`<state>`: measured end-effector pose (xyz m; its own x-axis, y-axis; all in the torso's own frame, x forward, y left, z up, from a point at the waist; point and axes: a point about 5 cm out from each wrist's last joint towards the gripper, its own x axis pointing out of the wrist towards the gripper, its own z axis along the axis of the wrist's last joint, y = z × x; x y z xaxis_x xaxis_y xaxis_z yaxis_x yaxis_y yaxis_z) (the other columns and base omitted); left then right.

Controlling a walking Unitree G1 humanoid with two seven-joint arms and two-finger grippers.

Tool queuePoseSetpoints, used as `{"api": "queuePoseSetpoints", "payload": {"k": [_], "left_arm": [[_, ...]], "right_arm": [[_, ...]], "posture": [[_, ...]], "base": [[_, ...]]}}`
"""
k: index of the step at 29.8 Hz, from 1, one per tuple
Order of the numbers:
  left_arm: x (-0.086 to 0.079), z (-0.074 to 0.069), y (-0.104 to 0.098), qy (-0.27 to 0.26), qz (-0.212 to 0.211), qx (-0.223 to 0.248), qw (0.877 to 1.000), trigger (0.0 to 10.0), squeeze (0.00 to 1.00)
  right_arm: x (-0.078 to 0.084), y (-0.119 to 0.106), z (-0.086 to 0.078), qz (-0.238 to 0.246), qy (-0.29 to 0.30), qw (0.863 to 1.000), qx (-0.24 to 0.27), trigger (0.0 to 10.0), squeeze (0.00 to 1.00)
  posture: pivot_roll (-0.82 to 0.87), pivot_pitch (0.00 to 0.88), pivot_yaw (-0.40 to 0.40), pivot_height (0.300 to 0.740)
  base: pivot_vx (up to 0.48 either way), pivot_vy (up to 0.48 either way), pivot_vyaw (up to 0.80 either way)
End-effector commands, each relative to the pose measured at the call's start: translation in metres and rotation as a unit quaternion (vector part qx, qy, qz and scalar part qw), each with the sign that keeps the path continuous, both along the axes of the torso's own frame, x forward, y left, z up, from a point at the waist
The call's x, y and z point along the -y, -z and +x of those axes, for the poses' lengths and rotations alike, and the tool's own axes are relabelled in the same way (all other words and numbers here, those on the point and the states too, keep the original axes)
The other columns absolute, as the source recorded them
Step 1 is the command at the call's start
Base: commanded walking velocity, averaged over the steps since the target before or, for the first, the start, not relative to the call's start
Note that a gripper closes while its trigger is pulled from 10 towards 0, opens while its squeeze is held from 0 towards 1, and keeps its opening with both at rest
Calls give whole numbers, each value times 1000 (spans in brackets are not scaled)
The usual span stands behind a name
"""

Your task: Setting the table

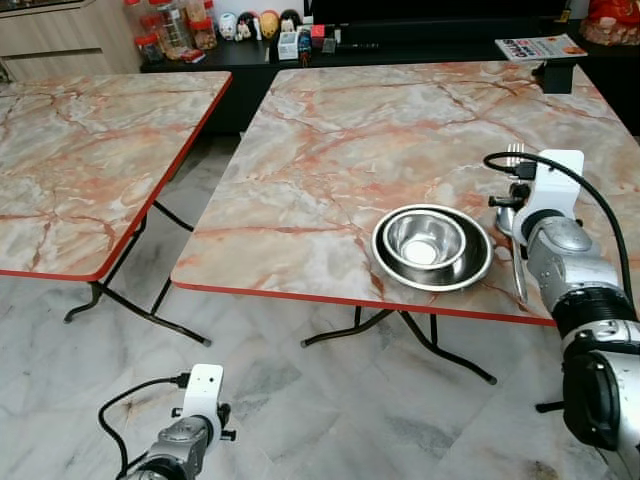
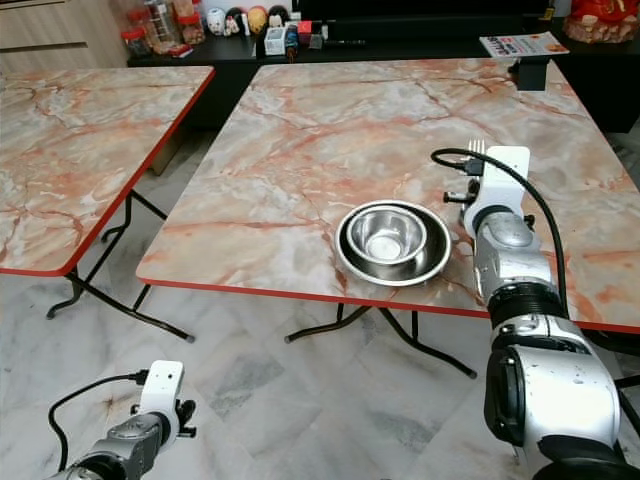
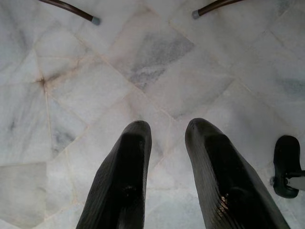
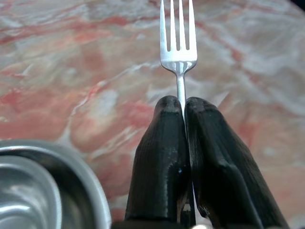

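Your right gripper (image 4: 185, 114) is pinched tight on the fork (image 4: 177, 36) by its handle, tines pointing away over the marble table (image 1: 330, 150), at the right of the head view just beside the 2 nested steel bowls (image 1: 432, 246). You appear to be at the cutlery-placing step. Next, lower the fork flat beside the bowls, then release. Your left gripper (image 3: 167, 143) hangs idle, fingers slightly parted, over the floor at lower left.

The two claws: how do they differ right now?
The right claw is shut on a fork above the table, beside the steel bowls. The left claw is open, holds nothing, and hangs low over the floor. Both have two black fingers.
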<state>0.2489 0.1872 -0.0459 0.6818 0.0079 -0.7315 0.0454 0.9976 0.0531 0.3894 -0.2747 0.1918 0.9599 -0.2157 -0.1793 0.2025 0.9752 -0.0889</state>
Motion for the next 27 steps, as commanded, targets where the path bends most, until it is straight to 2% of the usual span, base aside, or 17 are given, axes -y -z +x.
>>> {"api": "queuePoseSetpoints", "payload": {"k": [1, 3, 9, 20, 27], "left_arm": [[-5, -4, 2, -1, 1, -3, 1000, 10000, 0], [-5, -4, 2, -1, 0, -2, 1000, 10000, 0], [-5, -4, 2, -1, -1, -2, 1000, 10000, 0], [-6, -5, 2, 2, -6, -1, 1000, 10000, 0], [-7, -4, 1, 8, 3, 1, 1000, 10000, 0]], "right_arm": [[3, -5, -1, -17, -15, 1000, -5, 10000, 0], [3, 12, -6, -26, -30, 999, -34, 10000, 0], [7, 29, -13, -14, -25, 998, -56, 10000, 0], [21, 33, -21, -15, -4, 998, -62, 10000, 0], [14, 35, -19, -5, -8, 998, -56, 10000, 0]], "posture": [[-103, 76, 100, 740], [-101, 74, 99, 740], [-94, 69, 100, 740], [-92, 67, 105, 740], [-91, 75, 109, 740]], "base": [[0, 0, 0], [0, 0, 0], [0, 0, 0], [0, 0, 0], [0, 0, 0]]}}
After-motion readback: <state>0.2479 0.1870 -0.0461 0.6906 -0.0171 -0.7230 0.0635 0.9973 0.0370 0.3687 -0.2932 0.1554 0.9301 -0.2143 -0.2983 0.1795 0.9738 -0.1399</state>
